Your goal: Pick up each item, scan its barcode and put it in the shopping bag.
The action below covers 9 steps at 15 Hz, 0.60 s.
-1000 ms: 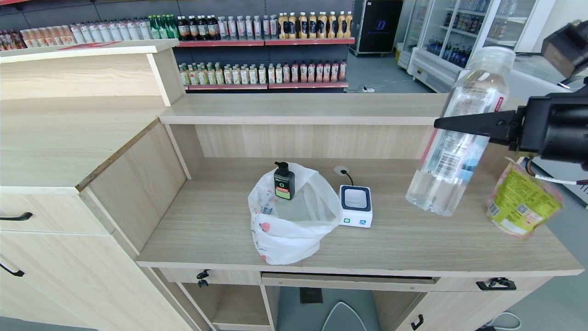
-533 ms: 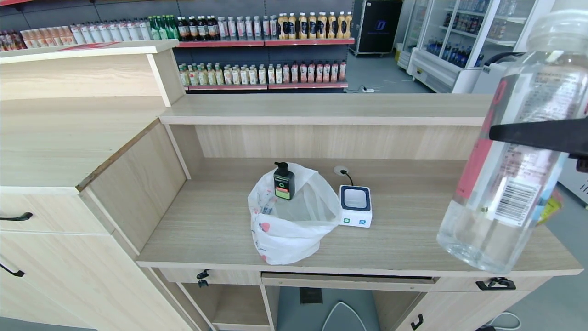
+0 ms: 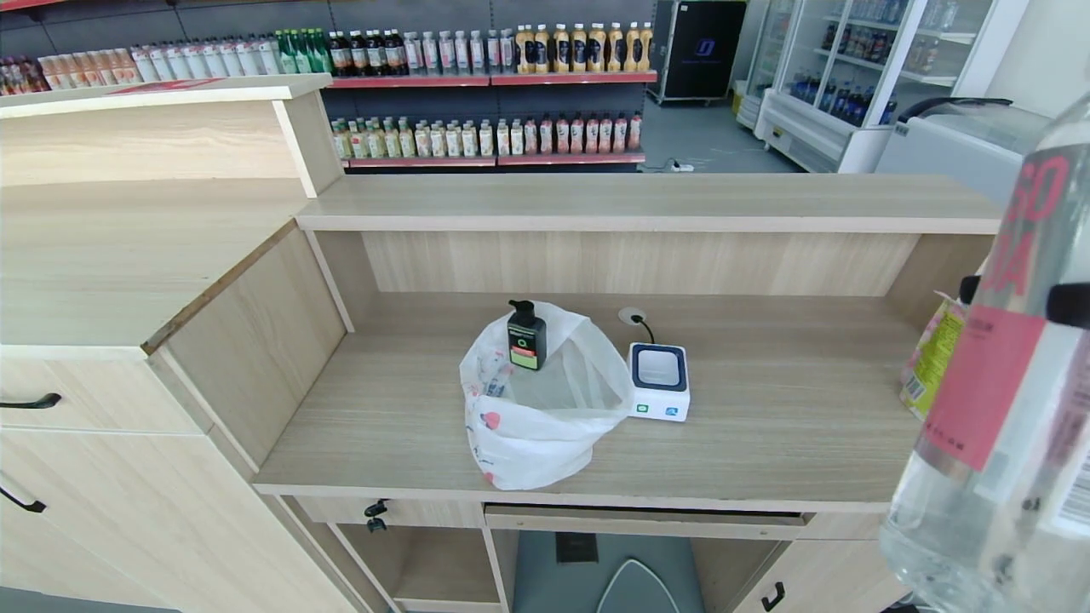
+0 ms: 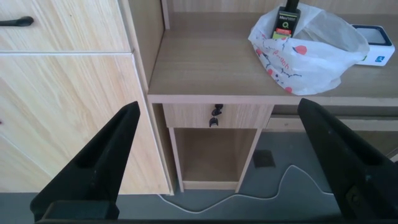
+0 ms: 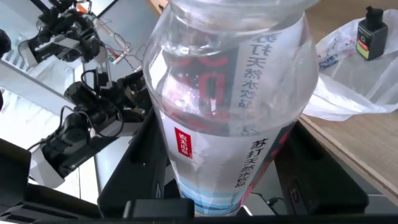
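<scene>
The room was a shop. A long counter (image 3: 766, 443) of light wood stood in front, with a higher ledge (image 3: 596, 200) behind it. On the left was a wooden cupboard (image 3: 102, 494) with black handles (image 3: 30, 400). Under the counter was an open space (image 4: 214, 155). Far back, red shelves (image 3: 490, 79) held rows of drink bottles (image 3: 553, 47). The floor (image 3: 707, 136) there was grey. Fridges with glass doors (image 3: 851, 51) stood at the right, next to a black cabinet (image 3: 707, 42).

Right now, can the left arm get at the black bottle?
Probably yes. The left gripper is open and empty, out in front of the counter, and the black bottle sticks up clear at the bag's open mouth with nothing between them, though the bag's plastic crowds its lower half.
</scene>
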Available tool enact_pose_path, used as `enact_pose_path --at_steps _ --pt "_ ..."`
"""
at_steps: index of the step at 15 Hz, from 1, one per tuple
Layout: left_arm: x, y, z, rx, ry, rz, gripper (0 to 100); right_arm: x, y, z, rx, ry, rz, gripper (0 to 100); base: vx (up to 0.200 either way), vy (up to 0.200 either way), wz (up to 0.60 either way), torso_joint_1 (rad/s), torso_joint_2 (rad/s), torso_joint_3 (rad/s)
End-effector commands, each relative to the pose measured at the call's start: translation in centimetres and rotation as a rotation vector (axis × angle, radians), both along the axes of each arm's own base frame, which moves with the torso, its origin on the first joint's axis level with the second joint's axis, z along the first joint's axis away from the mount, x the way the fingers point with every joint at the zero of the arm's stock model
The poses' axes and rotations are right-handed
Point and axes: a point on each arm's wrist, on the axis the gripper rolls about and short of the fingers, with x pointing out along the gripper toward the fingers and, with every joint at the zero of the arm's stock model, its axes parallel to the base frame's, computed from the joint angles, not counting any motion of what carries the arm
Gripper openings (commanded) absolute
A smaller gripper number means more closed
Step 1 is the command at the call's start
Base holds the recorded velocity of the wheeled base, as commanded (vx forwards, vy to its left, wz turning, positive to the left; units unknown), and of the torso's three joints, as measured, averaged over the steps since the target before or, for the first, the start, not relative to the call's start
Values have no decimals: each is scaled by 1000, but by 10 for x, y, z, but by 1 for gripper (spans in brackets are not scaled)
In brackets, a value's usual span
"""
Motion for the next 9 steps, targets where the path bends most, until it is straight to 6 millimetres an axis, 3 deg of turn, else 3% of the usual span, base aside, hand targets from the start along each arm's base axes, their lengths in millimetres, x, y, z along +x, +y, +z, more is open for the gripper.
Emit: enact_pose_path --at_steps 1,9 --pt "0 0 0 0 1 0 100 -10 -5 3 18 -23 11 0 0 0 0 0 0 0" --pt "0 0 0 0 1 0 100 -7 -2 4 20 -18 27 0 0 0 0 0 0 0"
